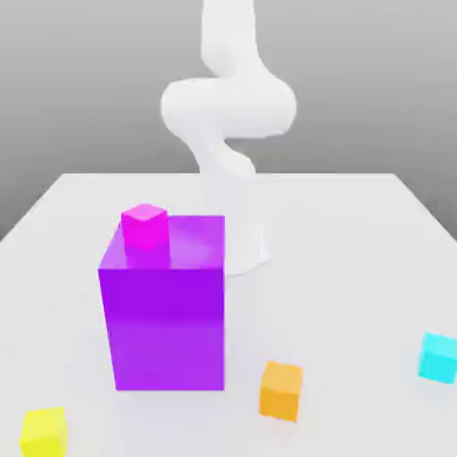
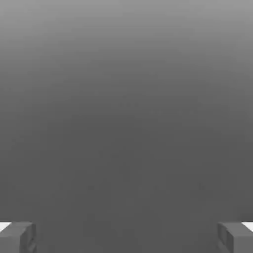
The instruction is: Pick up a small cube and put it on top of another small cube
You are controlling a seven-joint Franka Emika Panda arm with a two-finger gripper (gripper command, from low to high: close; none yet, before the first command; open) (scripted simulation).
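The end effector (image 2: pixel 126 237) stands wide open in the hand view: its two grey fingertips (image 2: pixel 17 237) sit far apart at opposite edges, with nothing between them but a plain grey, featureless background. None of the cubes lies between or beside the fingertips there, so how the small plain orange cube sits relative to the end effector cannot be told beyond this: it is well apart from it and not gripped.

In the exterior view the white robot arm (image 1: pixel 228 98) rises from its base at the far middle of the flat white counter (image 1: pixel 357 232), bending over near the top of the picture. The small plain orange cube (image 1: pixel 281 390) rests on the counter at the near side, just off the lower corner of the big glossy purple block (image 1: pixel 165 308), toward the exterior view's right of it, not touching it. The small bright magenta-pink cube (image 1: pixel 145 225) sits on top of the purple block, near the block's far corner on the exterior view's left. A small yellow cube (image 1: pixel 45 432) lies on the counter at the near edge, on the exterior view's left, and a small cyan cube (image 1: pixel 439 357) lies near the exterior view's right edge; both are well apart from the orange cube.
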